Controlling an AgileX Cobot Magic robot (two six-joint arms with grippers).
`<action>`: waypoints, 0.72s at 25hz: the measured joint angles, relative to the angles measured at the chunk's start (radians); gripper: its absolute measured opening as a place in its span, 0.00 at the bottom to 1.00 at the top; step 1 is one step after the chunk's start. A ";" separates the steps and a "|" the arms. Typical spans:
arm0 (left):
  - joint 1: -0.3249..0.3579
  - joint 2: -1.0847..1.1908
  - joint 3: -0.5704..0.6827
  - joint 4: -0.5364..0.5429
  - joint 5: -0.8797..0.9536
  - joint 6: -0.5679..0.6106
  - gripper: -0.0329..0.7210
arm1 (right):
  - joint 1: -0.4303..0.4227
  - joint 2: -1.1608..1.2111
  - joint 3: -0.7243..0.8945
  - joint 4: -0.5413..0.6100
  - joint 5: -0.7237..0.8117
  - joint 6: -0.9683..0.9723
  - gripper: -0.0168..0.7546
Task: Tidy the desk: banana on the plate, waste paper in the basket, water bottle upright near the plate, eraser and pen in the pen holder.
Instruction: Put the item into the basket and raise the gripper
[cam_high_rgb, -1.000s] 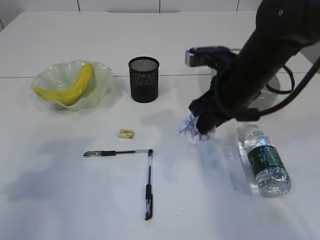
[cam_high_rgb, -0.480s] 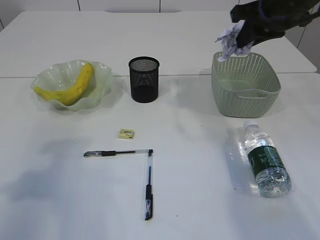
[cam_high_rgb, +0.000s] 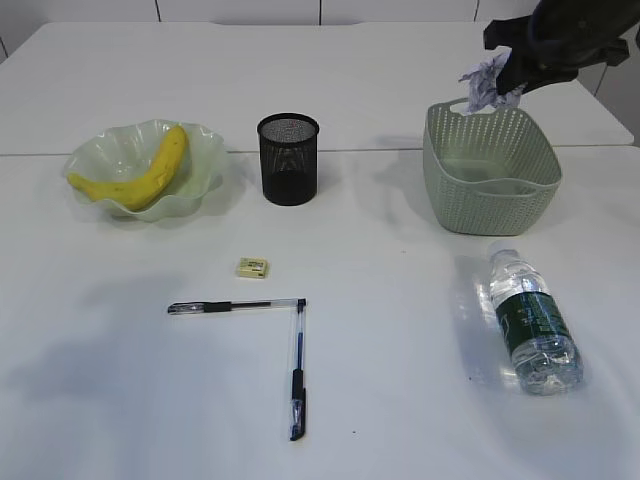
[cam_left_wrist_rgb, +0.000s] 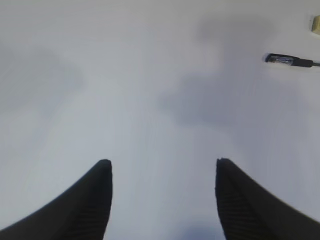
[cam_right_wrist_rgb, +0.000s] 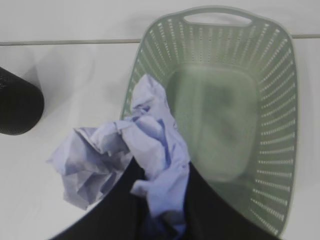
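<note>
right gripper (cam_right_wrist_rgb: 160, 210) clamped on the waste paper (cam_right_wrist_rgb: 125, 160), held over the near-left rim of the basket (cam_right_wrist_rgb: 280, 100), not centred. if let go here, the wad could clip the rim and fall onto the desk (cam_high_rgb: 400, 330). left gripper (cam_left_wrist_rgb: 162, 200) jaws apart, empty.

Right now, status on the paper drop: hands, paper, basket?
Right hand shut on waste paper, held above the basket's far rim. Left hand open, empty, over bare desk. Basket empty, nothing blocking the drop.
</note>
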 joint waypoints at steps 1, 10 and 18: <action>0.000 0.000 0.000 -0.002 0.000 0.000 0.66 | 0.000 0.023 -0.020 0.000 -0.002 -0.001 0.16; 0.000 0.000 0.000 -0.008 0.000 0.000 0.65 | 0.000 0.158 -0.074 -0.057 -0.015 0.003 0.16; 0.000 0.000 0.000 -0.018 0.014 0.000 0.65 | 0.000 0.198 -0.076 -0.094 -0.021 0.026 0.17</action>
